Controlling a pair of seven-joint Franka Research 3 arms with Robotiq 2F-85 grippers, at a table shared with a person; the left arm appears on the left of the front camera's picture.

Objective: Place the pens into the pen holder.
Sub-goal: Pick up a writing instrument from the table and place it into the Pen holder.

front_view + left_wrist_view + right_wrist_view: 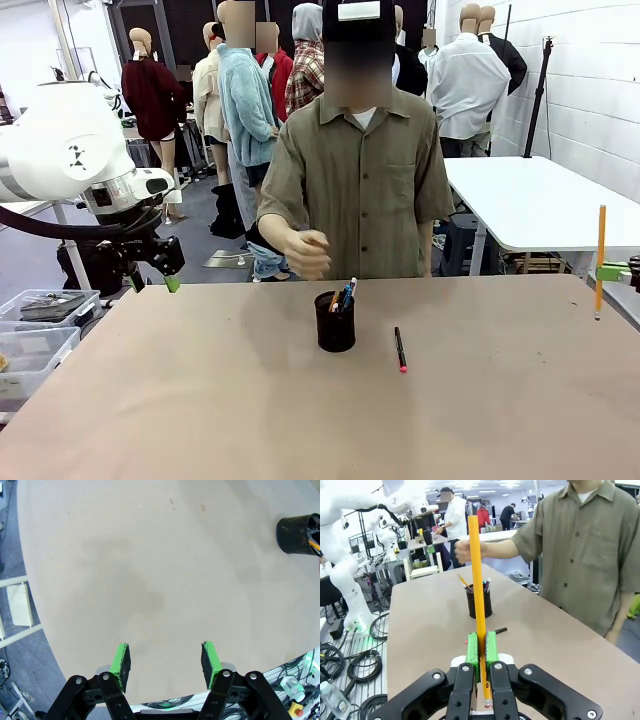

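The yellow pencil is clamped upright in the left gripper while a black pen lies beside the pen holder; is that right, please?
Not quite: the right gripper clamps the yellow pencil, as the right wrist view shows. The black pen lies beside the pen holder.

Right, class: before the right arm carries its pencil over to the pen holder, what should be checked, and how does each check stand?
1. Right gripper shut on the yellow pencil: ok.
2. Pencil upright in the grip: ok.
3. Pen holder upright, room at its open top: ok.
4. Person's hand away from the holder: not ok, raised close behind it.
5. Left gripper open, apart from the holder: ok.
6. Black pen lying flat beside the holder, not touching: ok.
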